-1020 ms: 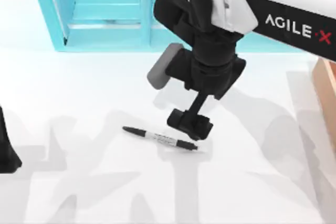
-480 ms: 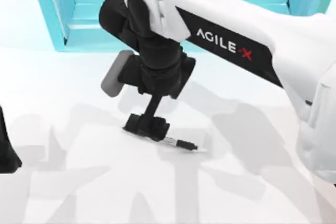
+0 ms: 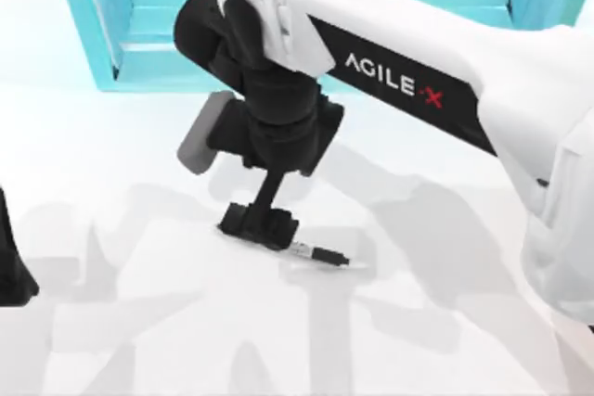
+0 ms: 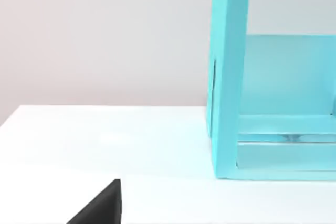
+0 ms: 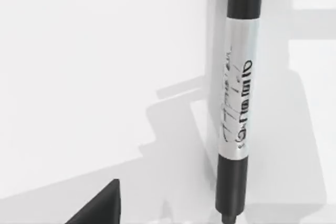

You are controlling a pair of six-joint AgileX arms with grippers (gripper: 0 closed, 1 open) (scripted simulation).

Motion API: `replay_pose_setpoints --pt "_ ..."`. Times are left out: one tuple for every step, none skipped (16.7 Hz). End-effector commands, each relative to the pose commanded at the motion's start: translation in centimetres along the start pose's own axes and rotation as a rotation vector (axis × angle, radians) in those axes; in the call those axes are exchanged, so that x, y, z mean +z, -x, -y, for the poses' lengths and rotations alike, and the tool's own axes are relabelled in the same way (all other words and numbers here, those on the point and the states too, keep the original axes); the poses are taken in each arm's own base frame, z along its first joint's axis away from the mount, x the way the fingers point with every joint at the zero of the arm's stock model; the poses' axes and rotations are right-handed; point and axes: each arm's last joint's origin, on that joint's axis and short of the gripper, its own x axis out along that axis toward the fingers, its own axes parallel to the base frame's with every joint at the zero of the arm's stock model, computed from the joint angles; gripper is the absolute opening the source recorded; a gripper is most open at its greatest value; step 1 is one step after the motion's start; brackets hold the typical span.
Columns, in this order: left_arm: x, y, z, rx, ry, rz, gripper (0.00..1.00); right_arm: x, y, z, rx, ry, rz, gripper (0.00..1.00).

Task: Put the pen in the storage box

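Pen point(image 3: 316, 253) lies flat mid-frame on the table point(image 3: 111, 173); my right end effector point(image 3: 259, 225) sits over its left end to grab it, can't tell if closed yet.

A white table point(image 3: 139, 340) (crossed by grey shadows) spreads across the top view.
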Motion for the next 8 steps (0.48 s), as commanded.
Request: replay_pose_setpoints --pt "0.0 0.0 0.0 0.0 0.0 0.0 1.0 0.1 -0.7 0.0 0.0 0.002 -0.001 1.0" --pt "0.0 0.0 0.0 0.0 0.0 0.0 1.0 0.2 -1.6 0.0 0.001 0.003 -0.003 1.0" --pt "0.0 0.0 0.0 0.0 0.0 0.0 1.0 0.3 -2.8 0.0 0.002 0.002 -0.004 1.0" --pt "0.0 0.0 0.0 0.0 0.0 0.0 1.0 0.3 -4.0 0.1 0.0 0.002 -0.001 1.0" --pt "0.0 0.0 0.0 0.0 0.0 0.0 1.0 0.4 -5.2 0.1 -0.002 0.002 0.005 1.0" --pt "0.0 0.0 0.0 0.0 0.0 0.0 1.0 0.4 -6.6 0.0 -0.003 0.002 0.007 1.0" --pt "0.0 0.0 0.0 0.0 0.0 0.0 1.0 0.3 -7.7 0.0 -0.002 0.002 0.005 1.0" --pt "0.0 0.0 0.0 0.0 0.0 0.0 1.0 0.2 -8.6 -0.1 -0.002 0.002 0.003 1.0"
